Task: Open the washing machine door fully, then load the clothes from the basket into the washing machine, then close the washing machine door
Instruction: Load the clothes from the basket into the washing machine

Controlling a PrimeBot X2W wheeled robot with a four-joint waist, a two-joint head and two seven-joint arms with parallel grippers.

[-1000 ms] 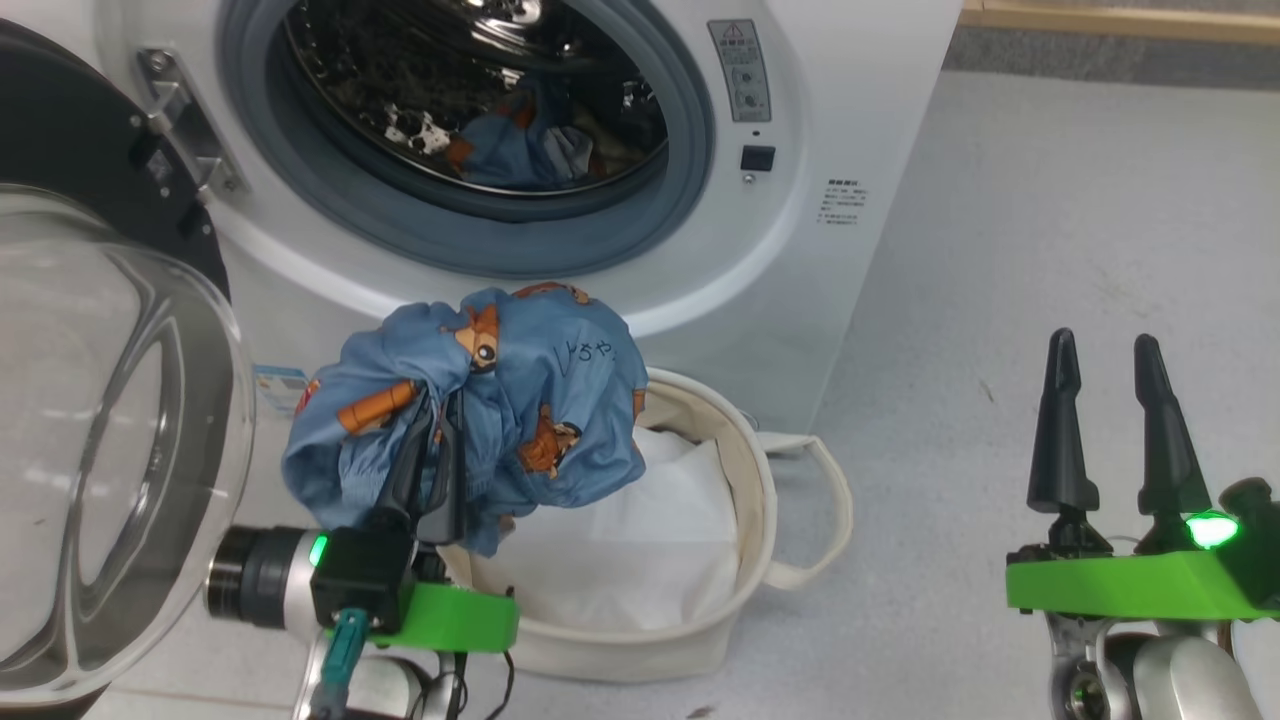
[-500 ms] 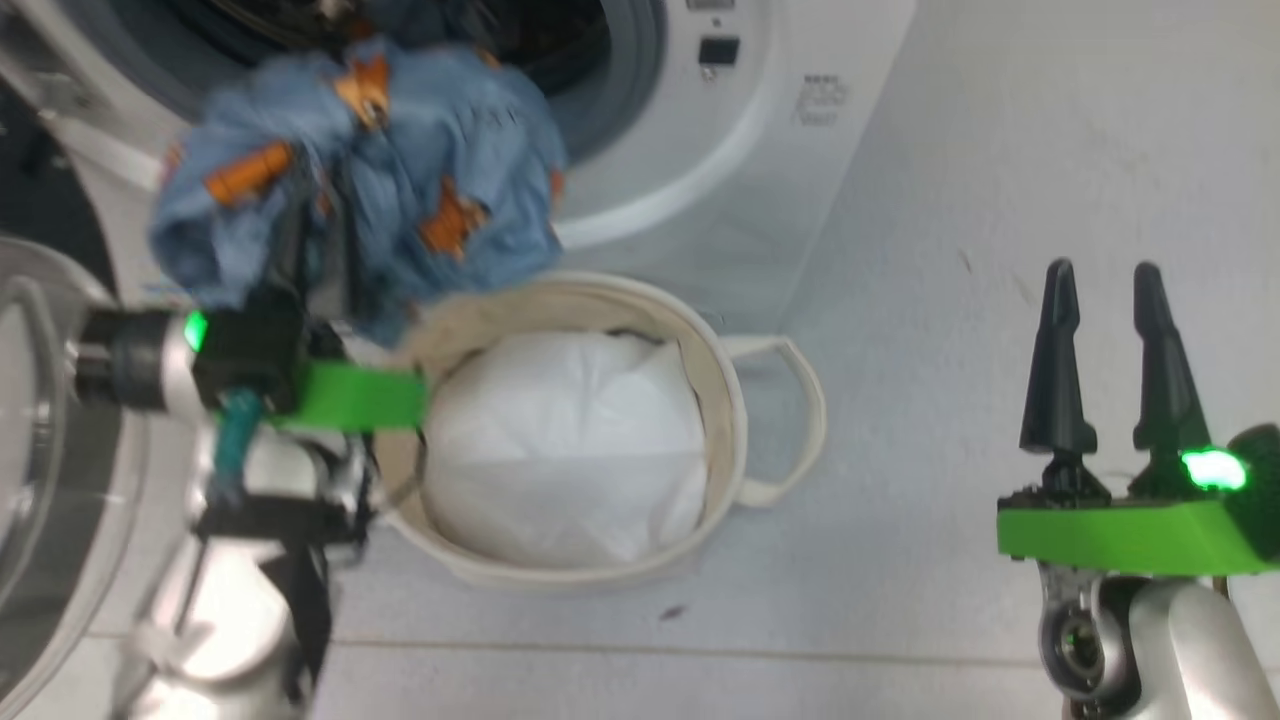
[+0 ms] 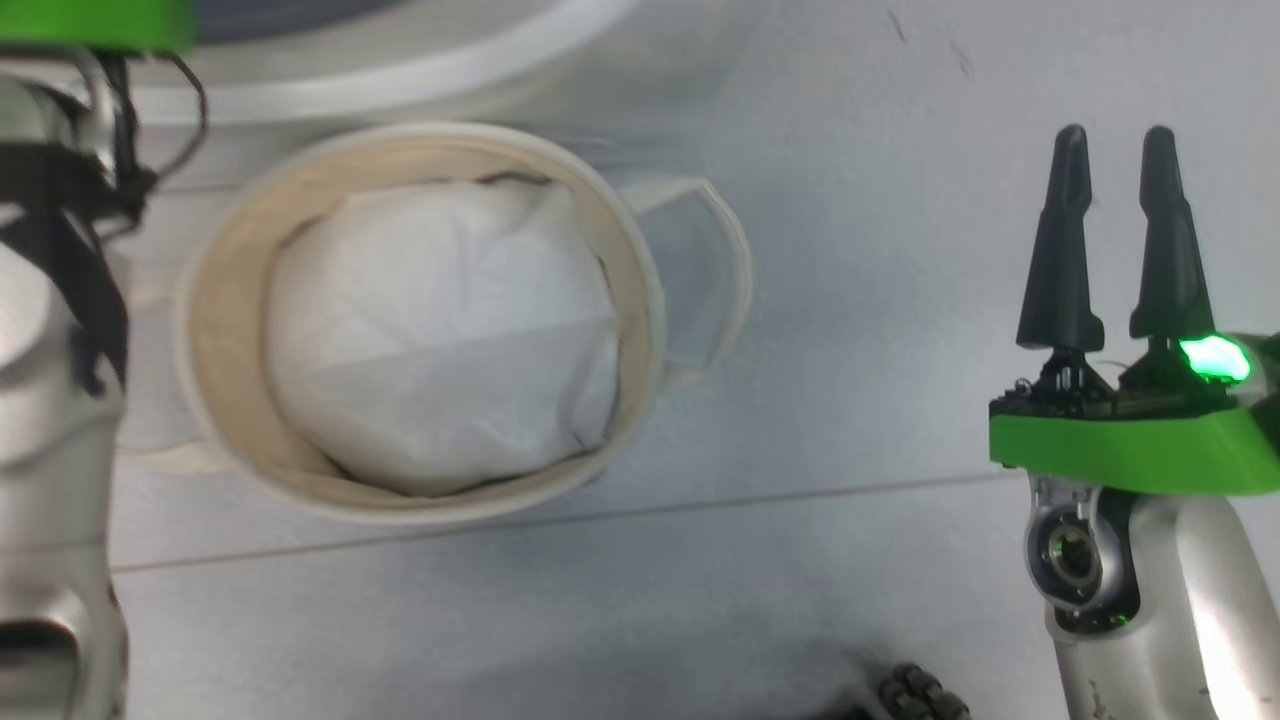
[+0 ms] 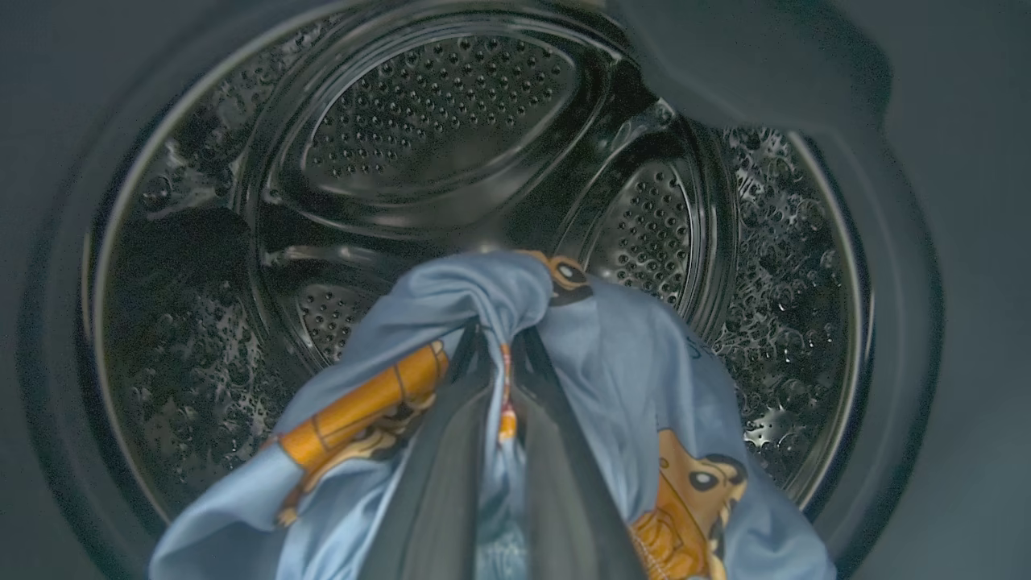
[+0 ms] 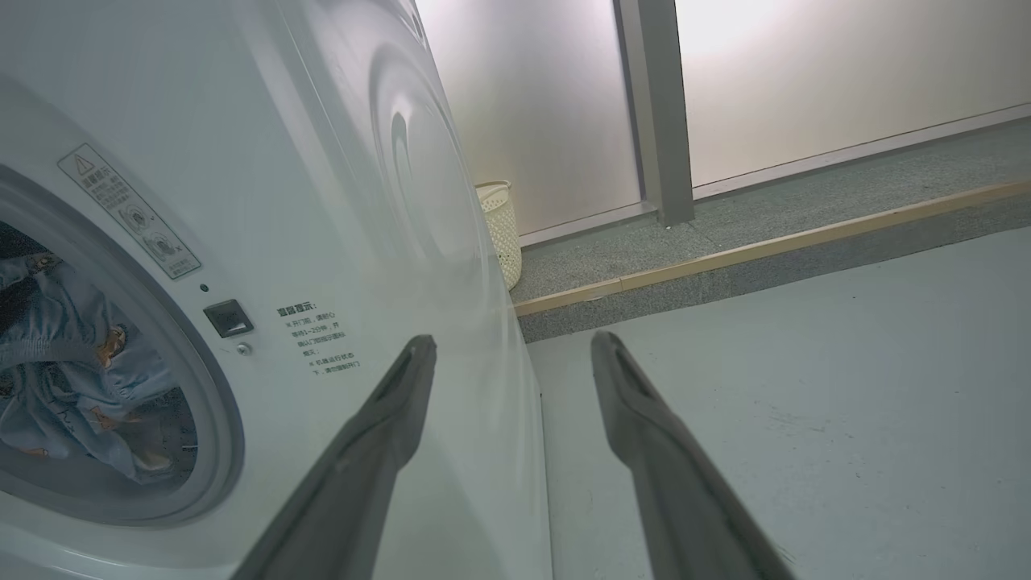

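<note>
**A:** The left gripper (image 4: 499, 342) is pinched narrow on the clothes (image 4: 620, 362), a blue piece with orange motifs, held up inside the steel drum (image 4: 443, 121).

**B:** What is hard to read there?

**A:** The cloth drapes over both fingers and runs off the bottom edge. I cannot name the dark blurred shape (image 4: 749, 72) at the upper right.

**B:** And from the head?

**A:** It is partly blurred. The right gripper (image 3: 1114, 140) stands at the right over the floor (image 3: 850, 350), fingers a little apart and holding nothing. The basket (image 3: 215, 330) sits just below the washing machine (image 3: 400, 75), with a white liner sheet (image 3: 440, 320) in it. The pale left forearm (image 3: 45, 420) is beside the basket's left edge. Its green wrist mount (image 3: 95, 25) is cut by the top edge.

**B:** And the right wrist view?

**A:** The fingers are spread, one lying across the machine's white front and the other over grey floor. More blue clothes lie in the drum mouth, cut off at the left edge. A pale lattice bin (image 5: 501, 229) stands behind the machine, half hidden by its corner.
</note>
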